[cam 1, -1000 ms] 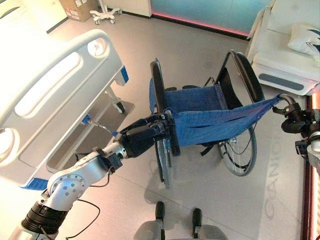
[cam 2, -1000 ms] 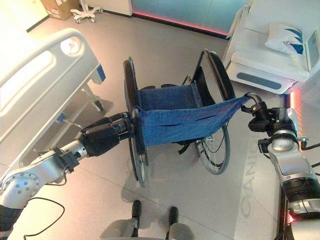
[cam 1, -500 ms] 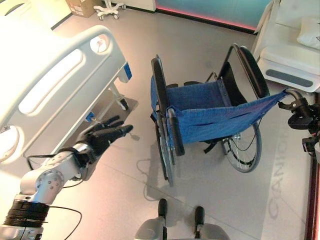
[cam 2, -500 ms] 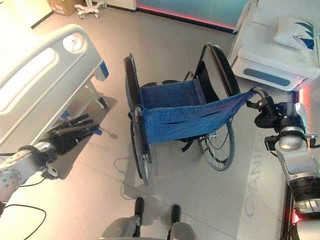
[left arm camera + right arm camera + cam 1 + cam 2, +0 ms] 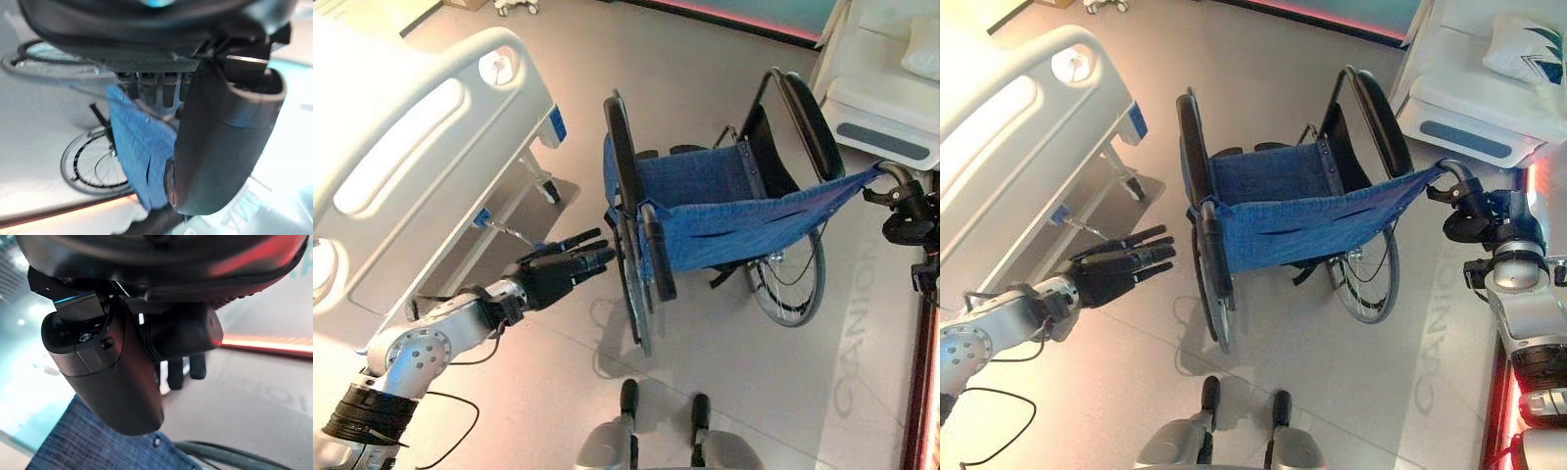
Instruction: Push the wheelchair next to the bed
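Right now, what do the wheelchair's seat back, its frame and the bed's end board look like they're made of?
The wheelchair's seat back looks like blue woven cloth: it sags and creases between the posts. Its frame seems to be thin black tubing, likely painted metal, with a dull sheen. The bed's end board looks like moulded pale plastic, smooth and glossy, with rounded edges and recessed panels.

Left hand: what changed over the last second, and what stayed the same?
The left hand let go of the wheelchair's left push handle, swung away, and now reaches back toward it, fingers straight. The right hand stayed at the right handle; the bed is unchanged.
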You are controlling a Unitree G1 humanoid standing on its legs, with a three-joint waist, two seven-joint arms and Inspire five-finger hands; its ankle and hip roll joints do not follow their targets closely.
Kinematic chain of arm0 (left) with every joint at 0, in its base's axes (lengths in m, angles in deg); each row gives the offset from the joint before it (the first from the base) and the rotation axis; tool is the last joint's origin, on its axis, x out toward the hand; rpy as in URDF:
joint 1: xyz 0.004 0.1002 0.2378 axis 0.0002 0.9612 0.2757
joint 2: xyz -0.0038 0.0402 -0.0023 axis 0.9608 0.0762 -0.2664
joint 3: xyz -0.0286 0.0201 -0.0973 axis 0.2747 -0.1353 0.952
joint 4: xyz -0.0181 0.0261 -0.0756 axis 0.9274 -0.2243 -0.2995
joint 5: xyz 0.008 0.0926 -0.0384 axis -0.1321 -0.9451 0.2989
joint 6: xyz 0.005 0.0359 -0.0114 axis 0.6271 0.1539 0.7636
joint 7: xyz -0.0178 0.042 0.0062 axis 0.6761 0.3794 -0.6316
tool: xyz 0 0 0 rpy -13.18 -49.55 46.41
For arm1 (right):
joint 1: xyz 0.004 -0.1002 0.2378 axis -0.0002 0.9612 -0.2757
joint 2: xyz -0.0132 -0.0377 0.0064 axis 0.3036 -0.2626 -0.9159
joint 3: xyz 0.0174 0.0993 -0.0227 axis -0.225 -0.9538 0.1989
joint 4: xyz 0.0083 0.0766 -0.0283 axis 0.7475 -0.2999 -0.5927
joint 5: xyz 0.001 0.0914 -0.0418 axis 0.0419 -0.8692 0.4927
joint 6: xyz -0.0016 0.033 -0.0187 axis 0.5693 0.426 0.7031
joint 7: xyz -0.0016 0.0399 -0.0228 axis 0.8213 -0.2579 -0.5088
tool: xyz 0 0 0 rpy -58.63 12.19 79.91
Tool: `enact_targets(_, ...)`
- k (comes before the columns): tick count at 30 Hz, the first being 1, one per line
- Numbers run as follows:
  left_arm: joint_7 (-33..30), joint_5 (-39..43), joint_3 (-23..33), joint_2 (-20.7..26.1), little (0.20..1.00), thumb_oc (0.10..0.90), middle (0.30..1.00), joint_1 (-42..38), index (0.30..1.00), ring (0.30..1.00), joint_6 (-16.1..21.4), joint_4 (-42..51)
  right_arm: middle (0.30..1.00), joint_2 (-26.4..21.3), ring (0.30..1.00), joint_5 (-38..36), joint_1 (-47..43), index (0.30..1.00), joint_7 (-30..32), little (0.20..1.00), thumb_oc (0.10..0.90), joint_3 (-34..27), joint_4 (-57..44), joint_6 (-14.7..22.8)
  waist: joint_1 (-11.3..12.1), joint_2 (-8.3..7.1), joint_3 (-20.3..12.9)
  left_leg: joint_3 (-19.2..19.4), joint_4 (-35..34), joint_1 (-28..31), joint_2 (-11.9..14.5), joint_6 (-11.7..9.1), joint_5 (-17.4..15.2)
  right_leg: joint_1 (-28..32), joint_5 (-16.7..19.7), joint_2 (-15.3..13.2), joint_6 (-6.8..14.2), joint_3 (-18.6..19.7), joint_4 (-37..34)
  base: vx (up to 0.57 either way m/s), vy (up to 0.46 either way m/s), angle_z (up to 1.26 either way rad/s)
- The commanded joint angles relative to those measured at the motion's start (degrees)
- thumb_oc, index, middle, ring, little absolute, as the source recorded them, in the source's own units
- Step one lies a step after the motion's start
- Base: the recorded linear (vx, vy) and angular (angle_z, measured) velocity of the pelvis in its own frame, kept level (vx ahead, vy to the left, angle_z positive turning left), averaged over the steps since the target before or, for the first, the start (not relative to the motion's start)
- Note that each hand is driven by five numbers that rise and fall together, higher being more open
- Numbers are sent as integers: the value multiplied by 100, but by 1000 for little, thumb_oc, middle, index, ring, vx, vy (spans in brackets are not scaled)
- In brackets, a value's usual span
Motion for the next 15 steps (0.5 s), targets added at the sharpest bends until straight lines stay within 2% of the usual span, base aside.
enact_targets(1, 108, 488, 119, -15, 900, 800, 900, -617, 900, 900, 164, 248, 300, -441, 300, 38, -413, 300, 138, 300, 400, 145, -54, 265, 42, 38, -169, -78, 19, 122, 149, -204, -234, -73, 301, -71, -58, 36, 14, -9, 4, -4)
enact_targets(9, 95, 982, -328, -126, 900, 800, 900, -795, 900, 900, -94, 482, 300, -489, 300, -90, -568, 300, 184, 300, 400, 308, 4, 260, -12, 59, -177, -42, 19, 152, 126, -198, -251, -66, 322, -75, -46, 68, 14, 0, 0, 0)
enact_targets(15, 92, 1123, -614, -276, 900, 800, 900, -949, 900, 900, -8, 669, 300, -443, 300, -102, -662, 300, 232, 300, 400, 491, 25, 286, -60, 77, -180, 7, 19, 179, 126, -192, -268, -62, 324, -77, -46, 97, 14, 0, 0, 0)
